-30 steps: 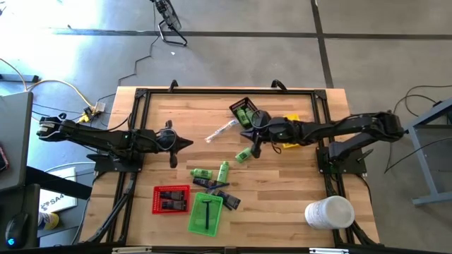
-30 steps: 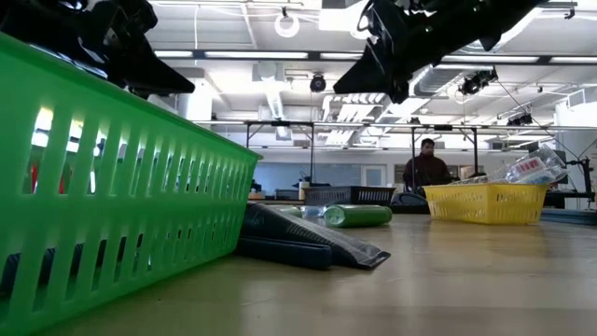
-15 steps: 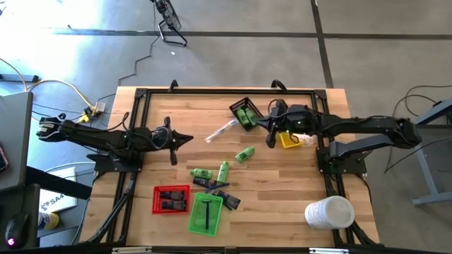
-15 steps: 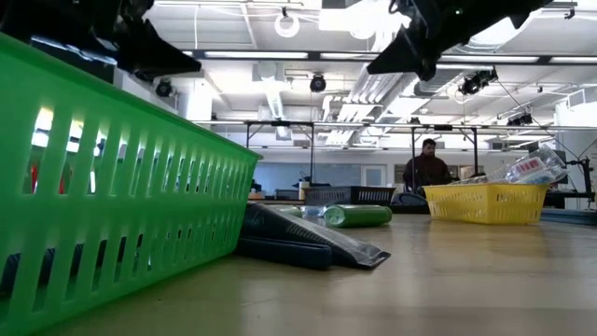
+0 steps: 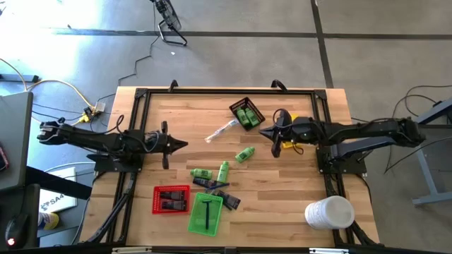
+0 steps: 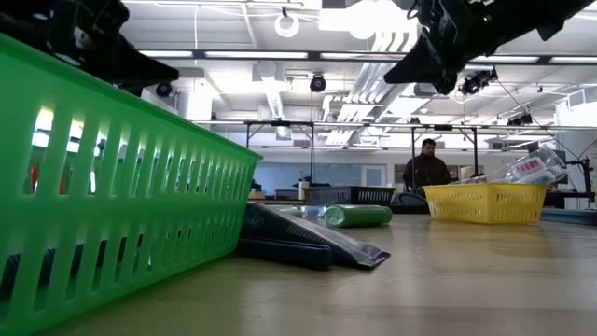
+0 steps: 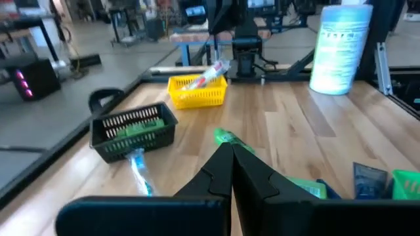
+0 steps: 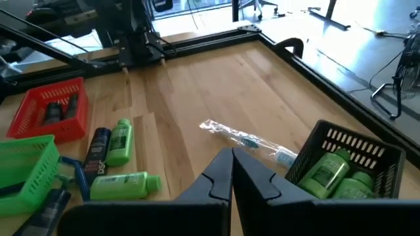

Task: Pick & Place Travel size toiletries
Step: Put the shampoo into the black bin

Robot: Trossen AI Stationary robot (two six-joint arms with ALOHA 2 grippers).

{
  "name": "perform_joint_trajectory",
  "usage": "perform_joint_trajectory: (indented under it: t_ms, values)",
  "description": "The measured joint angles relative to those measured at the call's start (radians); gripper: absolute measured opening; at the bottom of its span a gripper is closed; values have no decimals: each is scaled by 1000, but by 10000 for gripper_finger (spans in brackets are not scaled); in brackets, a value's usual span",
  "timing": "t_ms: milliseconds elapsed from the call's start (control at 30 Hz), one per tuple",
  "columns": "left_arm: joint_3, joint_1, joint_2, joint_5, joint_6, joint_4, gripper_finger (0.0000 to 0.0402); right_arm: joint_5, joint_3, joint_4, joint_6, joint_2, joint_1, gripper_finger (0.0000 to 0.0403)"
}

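Toiletries lie mid-table: the loose green bottle sits just inboard of the right gripper, long axis slanted; that arm is nearer. Both it and the left gripper are pinched closed, empty. Black tray holds green bottles (probably two); yellow tray holds a clear-wrapped stick.

No words or numbers can be read, except 'SA4' on the white sign beside the table. The big white cylinder by the table's edge has blue print, and the small green bottles have dark marks, but all are too blurry to read
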Motion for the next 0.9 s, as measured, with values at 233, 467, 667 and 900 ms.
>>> perform_joint_trajectory:
  t_ms: [233, 467, 667, 900]
  values:
    - [-27, 0, -135, 0, 75, -80, 0, 39, -50, 2, 72, -53, 56, 2]
    - [-27, 0, -252, 19, 75, -181, 0, 133, -56, -11, 32, -91, 92, 2]
    - [-27, 0, -272, 20, 75, -211, 0, 123, -56, 47, 19, -81, 69, 2]
    - [-28, 0, -272, 18, 142, -207, 0, -9, -55, 161, -87, -44, 60, 2]
